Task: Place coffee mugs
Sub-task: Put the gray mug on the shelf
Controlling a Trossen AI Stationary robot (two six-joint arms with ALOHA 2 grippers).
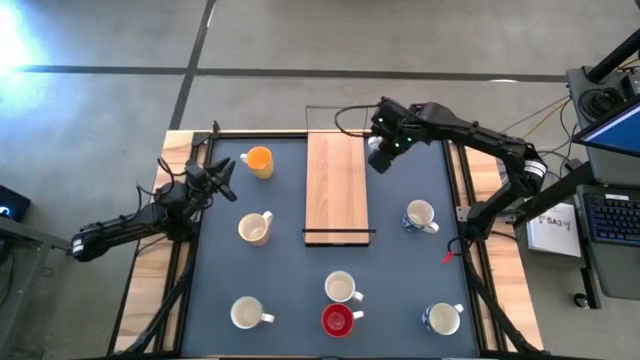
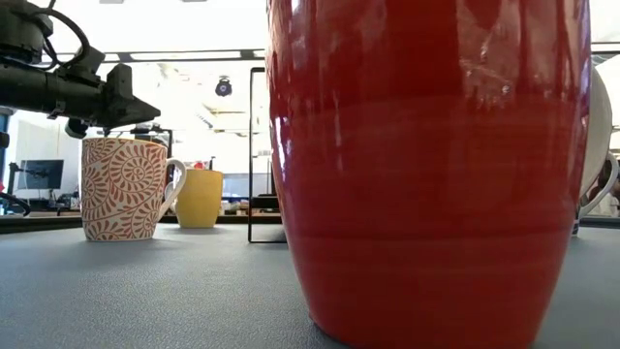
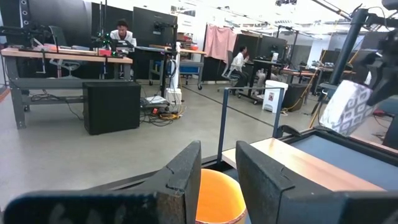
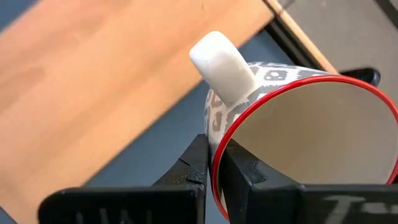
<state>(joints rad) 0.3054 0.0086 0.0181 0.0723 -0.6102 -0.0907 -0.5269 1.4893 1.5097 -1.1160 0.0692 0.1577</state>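
My right gripper [image 1: 381, 153] hangs by the far right corner of the wooden board [image 1: 336, 185], shut on a grey-patterned mug with a red rim [image 4: 292, 118]; the same mug [image 3: 345, 109] shows in the left wrist view. My left gripper [image 1: 224, 180] is open, touching nothing, just left of the orange mug [image 1: 259, 161], which stands on the mat. Its fingers [image 3: 186, 180] frame that orange mug [image 3: 217, 199] in the left wrist view. Several more mugs stand upright on the mat: cream ones [image 1: 255, 228] [image 1: 420, 216] [image 1: 342, 288] and a red one [image 1: 338, 320]. My right gripper pinches the mug's wall at the red rim [image 4: 219, 163], one finger inside the cup and one outside, near the white handle [image 4: 222, 65]. The mug is lifted clear and roughly upright, its mouth toward the wrist camera.
Two more cream mugs stand near the mat's near edge [image 1: 247, 313] [image 1: 441, 318]. A thin black wire frame [image 1: 338, 237] crosses the board's near end. In the low view the red mug [image 2: 436, 165] fills the foreground, with a patterned mug [image 2: 121, 189] behind it.
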